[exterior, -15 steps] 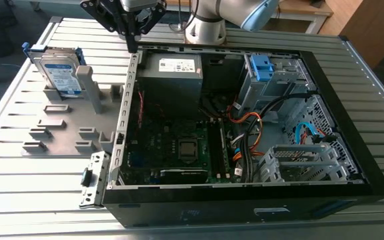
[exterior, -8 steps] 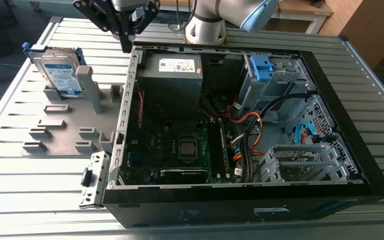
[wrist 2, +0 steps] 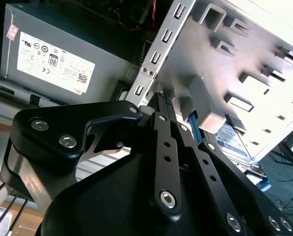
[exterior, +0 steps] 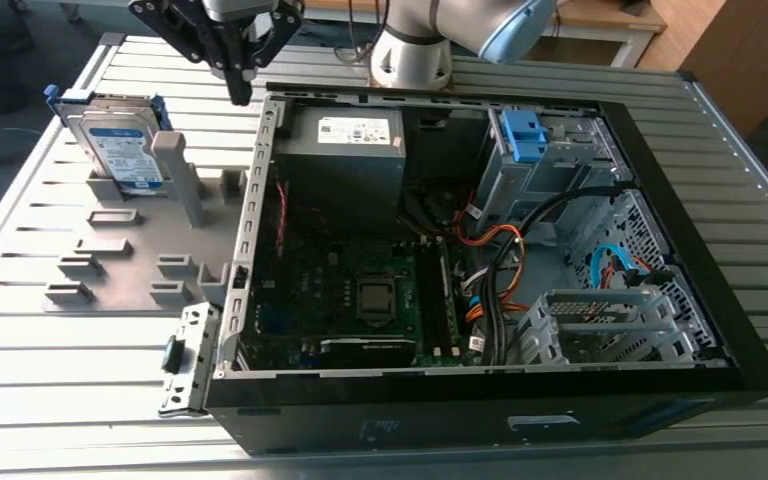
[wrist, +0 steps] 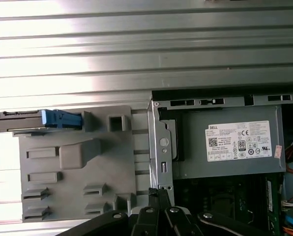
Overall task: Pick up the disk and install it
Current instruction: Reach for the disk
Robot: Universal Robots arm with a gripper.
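The disk (exterior: 117, 145), a silver drive with a white-and-blue label in a blue bracket, stands on edge in a slot of the grey holder plate (exterior: 131, 265) at the exterior view's left. The first wrist view shows the disk (wrist: 38, 120) edge-on, and in the second wrist view the disk (wrist 2: 235, 140) peeks out behind the fingers. My gripper (exterior: 241, 92) hangs above the table between the disk and the open computer case (exterior: 704, 330), by the case's back corner. The gripper (wrist: 159, 195) has its fingers (wrist 2: 162, 105) pressed together with nothing between them.
The case lies open on the slatted metal table (exterior: 77, 340). Inside are a grey power supply (exterior: 344, 150), a motherboard (exterior: 357, 300), orange and black cables (exterior: 504, 270) and a drive cage with a blue latch (exterior: 524, 135). The arm's base (exterior: 411, 55) stands behind the case.
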